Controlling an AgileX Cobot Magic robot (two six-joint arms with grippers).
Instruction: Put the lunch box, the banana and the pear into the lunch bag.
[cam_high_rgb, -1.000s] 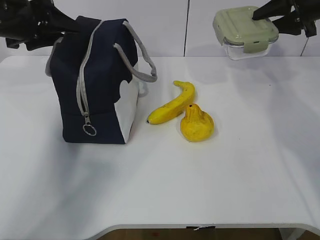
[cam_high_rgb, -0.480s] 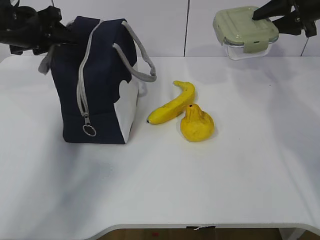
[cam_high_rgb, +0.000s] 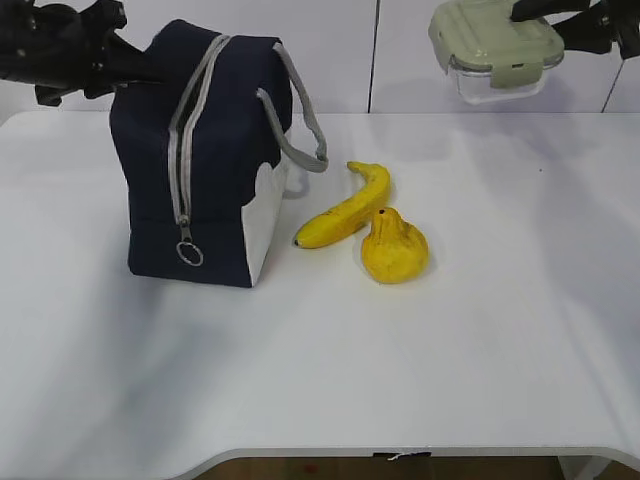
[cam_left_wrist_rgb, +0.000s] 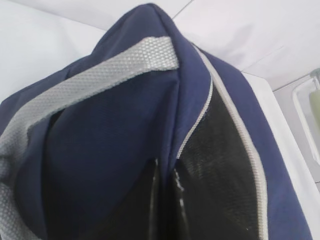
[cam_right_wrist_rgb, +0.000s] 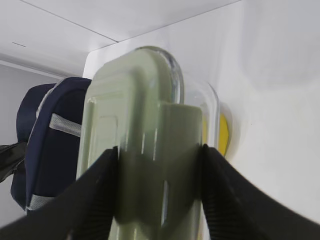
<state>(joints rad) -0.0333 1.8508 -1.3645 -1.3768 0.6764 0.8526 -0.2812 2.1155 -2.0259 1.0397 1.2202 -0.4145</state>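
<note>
On the near part of the white table nothing has shifted over the last second: the pear sits upright just in front of the banana, the two touching or all but touching, both well to the right of the lunch bag and neither yet handled.

The change lies farther back, at the bag. A second ago it stood with its zipper line slanting and its top slack; now its upper end is drawn up and to the right, the grey handle in view has shifted right, and the ring pull hangs a little farther right. The left gripper, open a second ago, has pressed its jaws together on the fabric at the bag's top left corner; the left wrist view shows navy cloth bunched between the black fingers. The zipper is undone; the pinch probably serves to steady or lift the bag, and the mouth must still be opened wider before anything can go in.

Farthest back, at upper right, the right gripper holds the lunch box clear of the table, jaws clamped across its sage-green lid and clear base. It has risen slightly, waiting above the table rather than over the bag.
</note>
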